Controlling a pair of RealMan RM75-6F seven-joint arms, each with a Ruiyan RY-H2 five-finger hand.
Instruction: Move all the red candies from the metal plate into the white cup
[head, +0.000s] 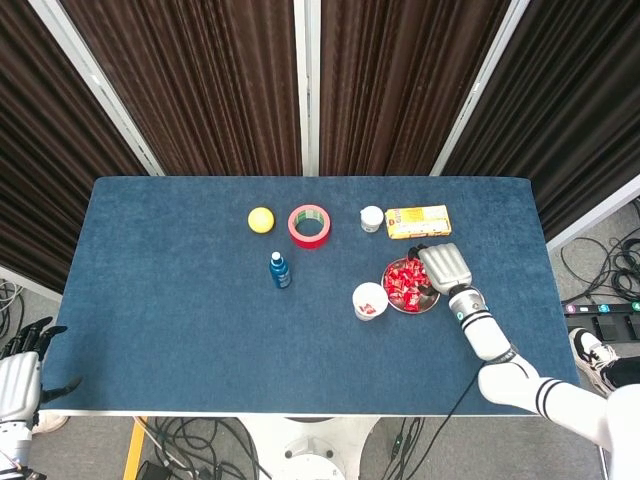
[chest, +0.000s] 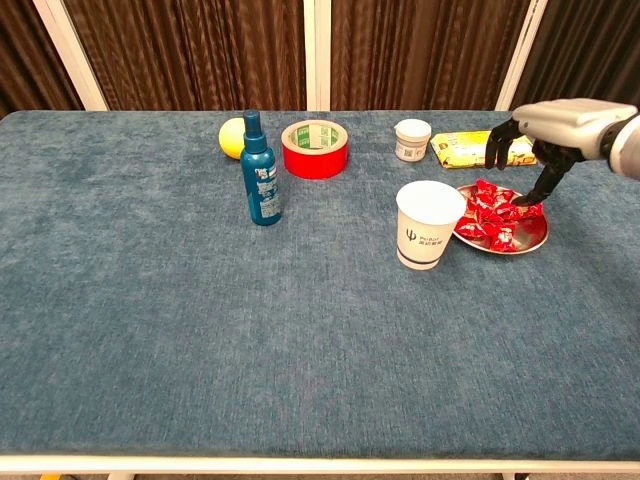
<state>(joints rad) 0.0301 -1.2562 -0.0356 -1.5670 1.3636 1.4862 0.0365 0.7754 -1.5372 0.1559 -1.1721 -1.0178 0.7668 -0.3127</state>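
white cup (chest: 429, 224) touching metal plate (chest: 528, 238)

A blue cloth-covered table (head: 180, 330) carries a yellow ball (head: 261, 220), red tape roll (head: 309, 225), small white jar (head: 372, 218), yellow box (head: 418, 221), blue spray bottle (head: 280, 270), white paper cup (head: 369, 300) and round metal plate (chest: 536, 238).

cup (chest: 428, 226): dark logo with small print to its right, too small to read | bottle (chest: 260, 175): label print unreadable | yellow box (chest: 477, 148): print unreadable

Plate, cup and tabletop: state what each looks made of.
Plate: looks like polished metal; its rim is shiny and reflective.
Cup: probably paper, matte white with a small printed logo; thin plastic is possible.
Tabletop: covered in blue fabric, felt or short-pile carpet by its fuzzy, mottled texture.
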